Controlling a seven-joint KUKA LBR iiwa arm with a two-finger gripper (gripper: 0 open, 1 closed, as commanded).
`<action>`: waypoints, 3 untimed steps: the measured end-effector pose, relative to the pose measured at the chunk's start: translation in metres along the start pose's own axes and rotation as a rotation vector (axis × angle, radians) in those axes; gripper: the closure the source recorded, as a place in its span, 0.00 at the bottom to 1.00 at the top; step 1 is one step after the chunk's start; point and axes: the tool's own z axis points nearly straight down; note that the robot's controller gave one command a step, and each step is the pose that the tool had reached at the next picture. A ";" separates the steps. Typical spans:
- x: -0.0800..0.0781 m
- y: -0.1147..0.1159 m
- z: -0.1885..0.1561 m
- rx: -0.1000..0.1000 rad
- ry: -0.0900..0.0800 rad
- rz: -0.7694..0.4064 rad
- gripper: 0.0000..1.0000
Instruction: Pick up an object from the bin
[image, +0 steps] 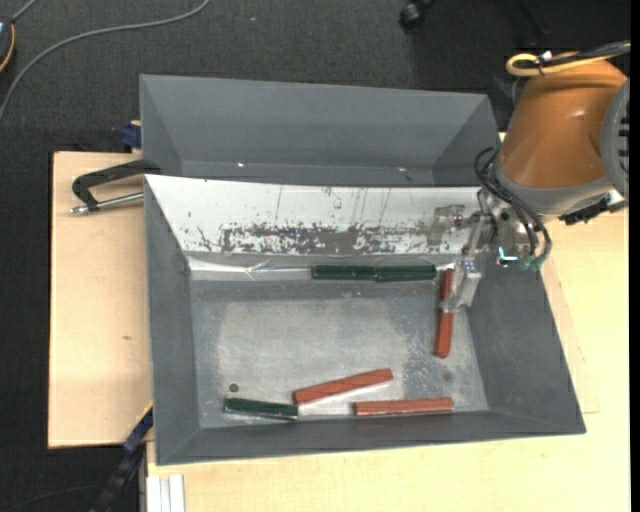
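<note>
My gripper (461, 287) is at the bin's right side, close to the back wall. Its silver fingers are shut on a slim red stick (442, 333). The stick runs nearly straight down the view from the fingers, and its lower end is close to the bin floor. A short red stretch of it shows above the fingers. Two short dark green sticks lie end to end along the foot of the back wall, just left of the gripper.
Near the front wall lie a red stick, another red stick (403, 406) and a dark green stick (260, 408). A small dark speck (233, 390) sits at the front left. The arm's orange cover hangs over the bin's right rim.
</note>
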 end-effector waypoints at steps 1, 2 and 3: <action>0.072 -0.058 0.056 0.002 -0.001 -0.165 0.00; 0.007 -0.067 0.132 0.003 -0.011 -0.608 0.00; 0.005 -0.064 0.129 0.002 -0.016 -0.609 1.00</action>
